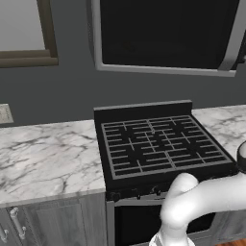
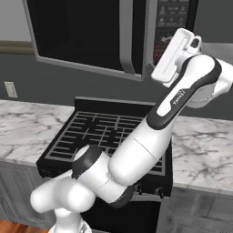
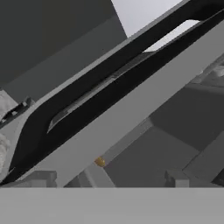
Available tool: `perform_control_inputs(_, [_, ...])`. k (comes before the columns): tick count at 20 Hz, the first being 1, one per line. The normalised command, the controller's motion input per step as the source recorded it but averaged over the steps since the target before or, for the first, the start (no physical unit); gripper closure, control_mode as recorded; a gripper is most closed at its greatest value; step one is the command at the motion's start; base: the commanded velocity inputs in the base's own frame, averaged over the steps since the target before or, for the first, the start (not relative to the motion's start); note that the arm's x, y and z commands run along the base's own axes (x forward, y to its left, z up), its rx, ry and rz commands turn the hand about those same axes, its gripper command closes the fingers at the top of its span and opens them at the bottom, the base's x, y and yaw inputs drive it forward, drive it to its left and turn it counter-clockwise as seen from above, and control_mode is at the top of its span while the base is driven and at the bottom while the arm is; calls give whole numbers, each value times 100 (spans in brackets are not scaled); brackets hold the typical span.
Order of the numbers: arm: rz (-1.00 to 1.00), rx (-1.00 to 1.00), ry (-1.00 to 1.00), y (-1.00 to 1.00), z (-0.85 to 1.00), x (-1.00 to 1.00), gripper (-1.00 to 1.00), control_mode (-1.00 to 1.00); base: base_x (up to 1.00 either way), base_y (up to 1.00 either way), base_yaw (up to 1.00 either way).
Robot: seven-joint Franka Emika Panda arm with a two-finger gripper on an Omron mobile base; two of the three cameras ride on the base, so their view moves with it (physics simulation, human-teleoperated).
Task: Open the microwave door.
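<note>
The microwave door point(image 1: 163, 33) hangs above the stove, a black glass window in a silver-grey frame. Its silver bar handle point(image 1: 231, 43) runs down the right edge. In the right base view the door point(image 2: 77, 32) and handle point(image 2: 127, 36) sit left of the control panel point(image 2: 170, 20). My white hand point(image 2: 175, 54) is raised in front of the microwave's lower right corner, just right of the handle, and hides its own fingers. In the hand view my gripper point(image 3: 109, 178) is open with nothing between its tips, facing a slanted silver frame edge point(image 3: 131, 109). Whether the door is ajar I cannot tell.
A black gas stove point(image 1: 158, 144) with grates sits below, its oven door point(image 1: 139, 223) underneath. Marble counter point(image 1: 48, 158) spreads on both sides. A brown-framed window point(image 1: 29, 57) and a wall outlet point(image 1: 5, 114) are at the left. My arm point(image 2: 136, 150) crosses above the stove.
</note>
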Motion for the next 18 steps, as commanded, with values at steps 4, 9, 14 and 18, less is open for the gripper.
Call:
perform_control_inputs(4, [0,-10,-7,58,0,5,-100,-100,0,0,0])
perform_control_inputs(9, [0,-13,-3,87,0,0,-100,-100,0,0,0])
perform_control_inputs(14, [5,-10,0,87,0,-23,-100,-100,0,0,0])
perform_control_inputs(18, [26,0,-3,63,0,-97,-100,-100,0,0,0])
